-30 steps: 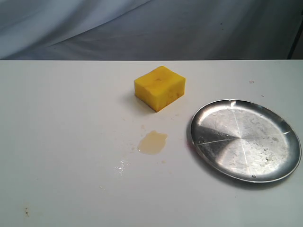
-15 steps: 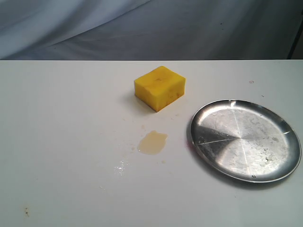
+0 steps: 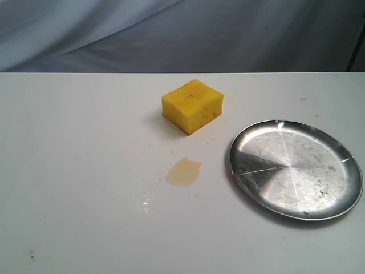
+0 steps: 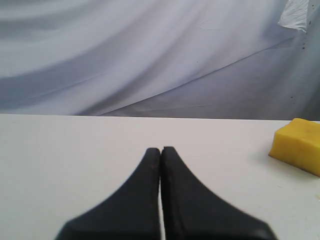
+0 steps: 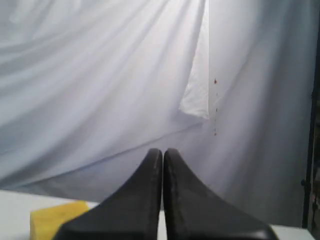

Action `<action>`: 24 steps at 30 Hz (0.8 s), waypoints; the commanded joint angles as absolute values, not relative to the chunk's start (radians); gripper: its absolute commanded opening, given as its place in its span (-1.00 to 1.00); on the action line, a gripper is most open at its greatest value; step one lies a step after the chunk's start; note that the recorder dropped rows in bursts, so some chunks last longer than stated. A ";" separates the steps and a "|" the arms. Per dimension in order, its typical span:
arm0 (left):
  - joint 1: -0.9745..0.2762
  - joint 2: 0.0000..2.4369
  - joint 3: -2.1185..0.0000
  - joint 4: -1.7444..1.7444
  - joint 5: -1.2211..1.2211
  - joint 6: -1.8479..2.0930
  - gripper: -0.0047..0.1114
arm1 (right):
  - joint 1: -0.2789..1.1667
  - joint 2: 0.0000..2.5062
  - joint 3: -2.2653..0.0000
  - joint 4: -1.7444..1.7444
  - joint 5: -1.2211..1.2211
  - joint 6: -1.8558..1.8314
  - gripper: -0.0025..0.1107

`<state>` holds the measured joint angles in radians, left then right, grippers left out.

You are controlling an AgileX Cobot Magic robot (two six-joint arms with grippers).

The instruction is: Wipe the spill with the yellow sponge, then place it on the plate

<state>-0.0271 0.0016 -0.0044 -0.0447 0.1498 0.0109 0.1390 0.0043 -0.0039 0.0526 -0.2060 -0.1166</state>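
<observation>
Table (image 3: 68, 171) white, fills most of the exterior frame, with no arm in sight there. Plate (image 3: 296, 171) sits at right of frame, bare and shiny. It would likely slide if bumped.

Yellow sponge (image 3: 193, 105) sits upper centre, flat on the table, apart from the plate and from everything else. Foam is soft, so a hard squeeze could deform it or wring liquid out on the way to the plate.

Left gripper (image 4: 160, 150) and right gripper (image 5: 162, 151) both have fingers pressed together and hold nothing. A descent without opening would shove the sponge, not grasp it.

Spill (image 3: 184, 172) lies mid-frame below the sponge, near the plate's left rim. A rightward stroke could smear it against the rim.

Droplets (image 3: 146, 202) lower left of the spill could easily be missed.
</observation>
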 commanded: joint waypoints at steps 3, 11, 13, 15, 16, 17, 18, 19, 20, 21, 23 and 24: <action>-0.028 0.000 0.000 -0.044 0.146 0.010 -0.89 | 0.140 0.000 0.000 0.061 -0.335 -0.095 -0.96; -0.028 0.000 0.000 -0.044 0.146 0.008 -0.89 | 0.140 0.000 0.000 0.061 -0.389 -0.067 -0.96; -0.028 0.000 0.000 -0.044 0.146 0.008 -0.89 | 0.140 0.000 -0.005 0.061 -0.370 -0.067 -0.96; -0.028 0.000 0.000 -0.044 0.146 0.008 -0.89 | 0.140 0.000 -0.043 0.061 -0.350 -0.067 -0.96; -0.028 0.000 0.000 -0.044 0.146 0.008 -0.89 | 0.140 0.000 -0.064 0.061 -0.345 -0.067 -0.96; -0.028 0.000 0.000 -0.044 0.146 0.008 -0.89 | 0.140 0.000 -0.086 0.061 -0.340 -0.067 -0.96; -0.028 0.000 0.000 -0.044 0.146 0.008 -0.89 | 0.140 0.000 -0.104 0.061 -0.327 -0.067 -0.96; -0.028 0.000 0.000 -0.044 0.146 0.008 -0.89 | 0.140 0.000 -0.125 0.061 -0.313 -0.067 -0.96; -0.028 0.000 0.000 -0.044 0.146 0.010 -0.89 | 0.140 0.000 -0.145 0.061 -0.296 -0.067 -0.96; -0.028 0.000 0.000 -0.044 0.146 0.010 -0.89 | 0.140 0.000 -0.164 0.061 -0.279 -0.067 -0.96; -0.028 0.000 0.000 -0.044 0.146 0.010 -0.89 | 0.140 0.000 -0.190 0.061 -0.262 -0.074 -0.96; -0.028 0.000 0.000 -0.044 0.146 0.010 -0.89 | 0.140 0.000 -0.200 0.061 -0.258 -0.074 -0.96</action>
